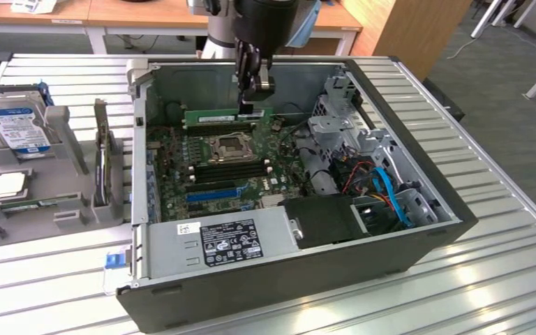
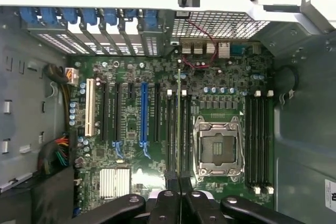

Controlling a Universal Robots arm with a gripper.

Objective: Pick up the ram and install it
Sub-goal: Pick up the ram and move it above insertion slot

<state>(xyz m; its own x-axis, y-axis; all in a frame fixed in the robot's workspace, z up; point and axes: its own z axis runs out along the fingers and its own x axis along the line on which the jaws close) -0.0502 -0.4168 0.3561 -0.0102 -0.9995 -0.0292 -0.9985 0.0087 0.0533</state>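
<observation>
Your gripper (image 1: 249, 106) (image 2: 179, 190) is clamped on the ram (image 1: 214, 118) (image 2: 179, 108), with the fingers meeting on one end of the stick. In the exterior view the ram hangs on edge inside the open computer case (image 1: 296, 293), lengthwise high above the memory slots on the near side of the processor socket (image 1: 231, 146) (image 2: 216, 148). In the wrist view you see it edge-on as a thin line over the black memory slots (image 2: 172, 129), between the socket and the blue slot (image 2: 143, 111). It does not touch a slot. Writing: the ram's pale sticker is too small to read. The power supply (image 1: 221, 241) carries a black label with white print, and the hard drive (image 1: 15, 125) outside the case a blue-and-white one, neither legible.
</observation>
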